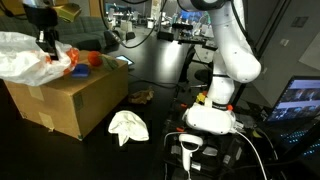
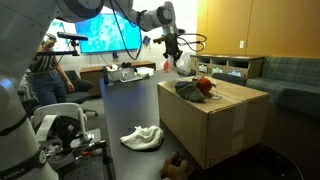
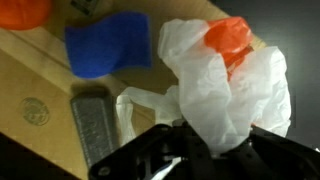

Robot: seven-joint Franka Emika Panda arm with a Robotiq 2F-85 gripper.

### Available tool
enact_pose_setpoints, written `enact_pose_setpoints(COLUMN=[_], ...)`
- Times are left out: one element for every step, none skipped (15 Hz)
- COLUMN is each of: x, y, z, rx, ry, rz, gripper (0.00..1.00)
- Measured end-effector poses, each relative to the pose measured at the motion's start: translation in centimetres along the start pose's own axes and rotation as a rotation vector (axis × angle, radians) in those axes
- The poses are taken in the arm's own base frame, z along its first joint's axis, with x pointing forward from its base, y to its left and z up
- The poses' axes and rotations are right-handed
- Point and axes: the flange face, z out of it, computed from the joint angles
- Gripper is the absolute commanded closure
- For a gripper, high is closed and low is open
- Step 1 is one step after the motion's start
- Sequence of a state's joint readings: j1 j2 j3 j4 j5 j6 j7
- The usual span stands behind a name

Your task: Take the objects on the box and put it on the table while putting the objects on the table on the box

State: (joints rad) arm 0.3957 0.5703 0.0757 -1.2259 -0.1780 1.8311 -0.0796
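Observation:
The big brown cardboard box (image 1: 70,100) (image 2: 215,120) stands on the dark table (image 1: 160,70) (image 2: 125,105). My gripper (image 1: 45,38) (image 2: 172,45) (image 3: 205,150) hangs over the box, shut on a bunched white plastic bag (image 1: 25,55) (image 2: 183,65) (image 3: 230,90). Something orange (image 3: 228,35) shows through the bag. In the wrist view the box top (image 3: 40,80) carries a blue cloth (image 3: 108,45), a grey flat bar-shaped item (image 3: 95,125) and an orange object (image 3: 20,10). A white cloth (image 1: 128,125) (image 2: 142,137) and a small brown object (image 1: 140,96) (image 2: 178,165) lie on the table beside the box.
The robot base (image 1: 210,115) (image 2: 55,135) stands beside the table near the box. Monitors (image 1: 300,100) (image 2: 105,30) and desks with clutter lie behind. A person (image 2: 45,70) stands in the background.

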Motion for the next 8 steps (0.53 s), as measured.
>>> enact_pose_setpoints(x=[-0.6,-1.4,-2.2,-3.1,-4.1,-5.1,-6.2,-7.3], y=[-1.8,-3.6,-5.2,-6.8,-8.3,-9.7,-11.1,-12.4], z=[0.7,1.6,2.5,3.4,4.3,5.2,6.1,7.1], rx=[0.009,0.018,0.026,0.031,0.034,0.037,0.039,0.040], ry=[-0.027,-0.056,-0.084,-0.112,-0.139,-0.164,-0.186,-0.207], rz=[-0.027,-0.053,-0.076,-0.096,-0.113,-0.127,-0.139,-0.149], gripper=[0.92,0.93,0.92,0.93,0.92,0.93,0.94,0.93])
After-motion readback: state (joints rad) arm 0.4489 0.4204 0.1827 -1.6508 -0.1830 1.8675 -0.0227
